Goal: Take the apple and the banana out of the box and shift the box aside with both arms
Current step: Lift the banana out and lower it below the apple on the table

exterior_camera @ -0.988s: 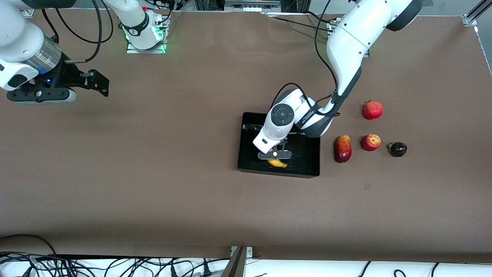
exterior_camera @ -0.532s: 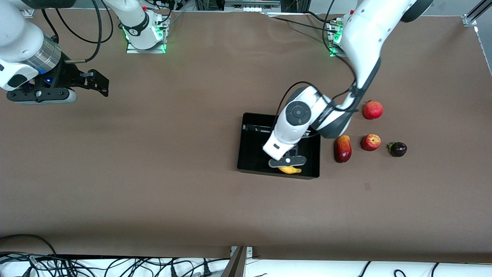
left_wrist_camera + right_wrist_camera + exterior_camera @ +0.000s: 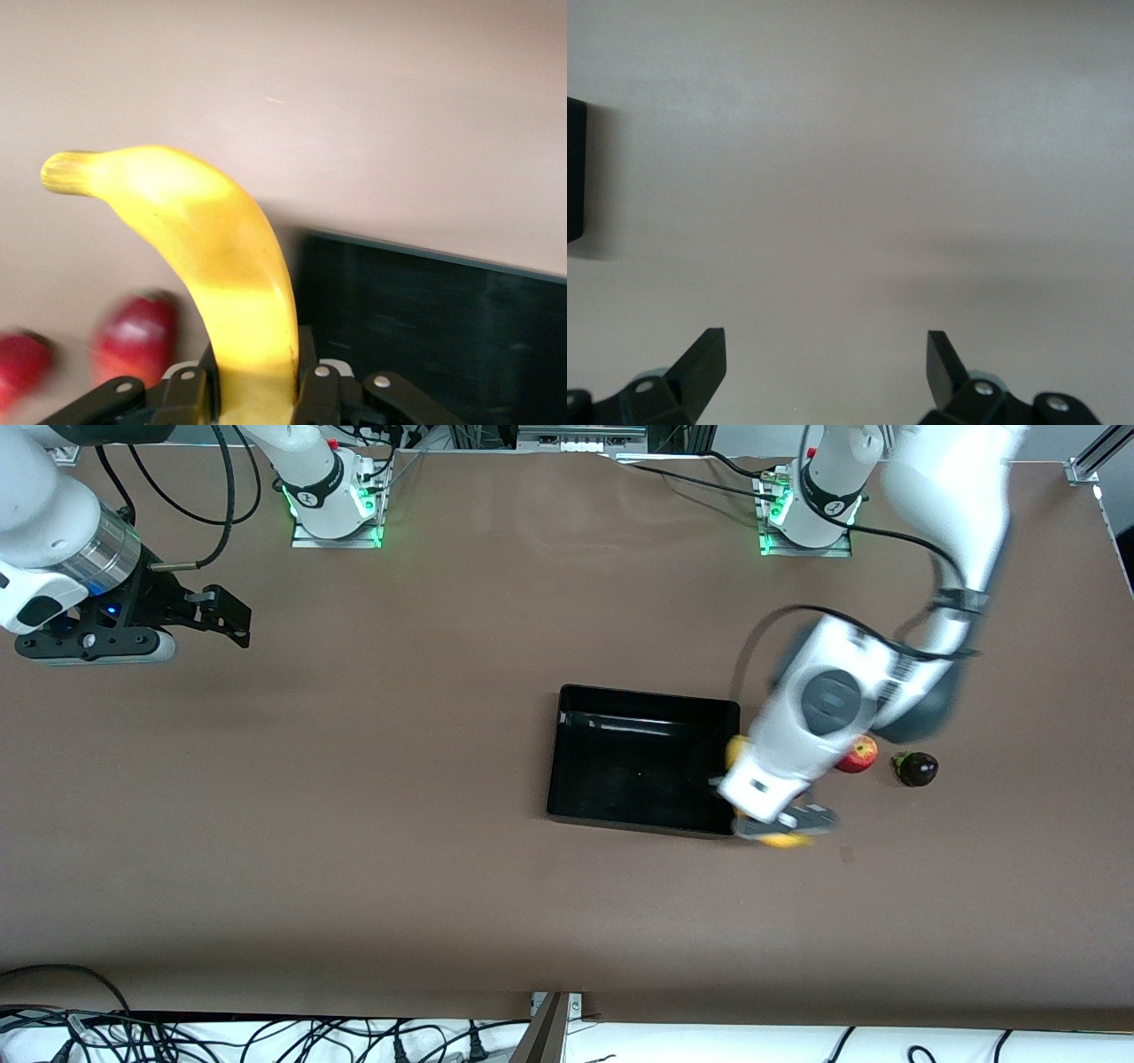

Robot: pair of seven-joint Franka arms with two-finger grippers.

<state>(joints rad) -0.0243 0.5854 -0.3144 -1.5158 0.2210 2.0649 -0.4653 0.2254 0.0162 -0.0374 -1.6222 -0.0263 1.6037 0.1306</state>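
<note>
My left gripper is shut on the yellow banana and holds it in the air just off the corner of the black box at the left arm's end. In the left wrist view the banana stands up between the jaws of the left gripper, with the box beside it. The box is empty. The red apple lies on the table, partly hidden by my left arm. My right gripper is open and empty and waits over the right arm's end of the table.
A small dark purple fruit lies beside the apple toward the left arm's end. Two blurred red fruits show in the left wrist view. My left arm hides the mango and the pomegranate in the front view.
My left gripper has carried the banana out of the box, toward the left arm's end, past the box's corner. The right arm has not moved.
</note>
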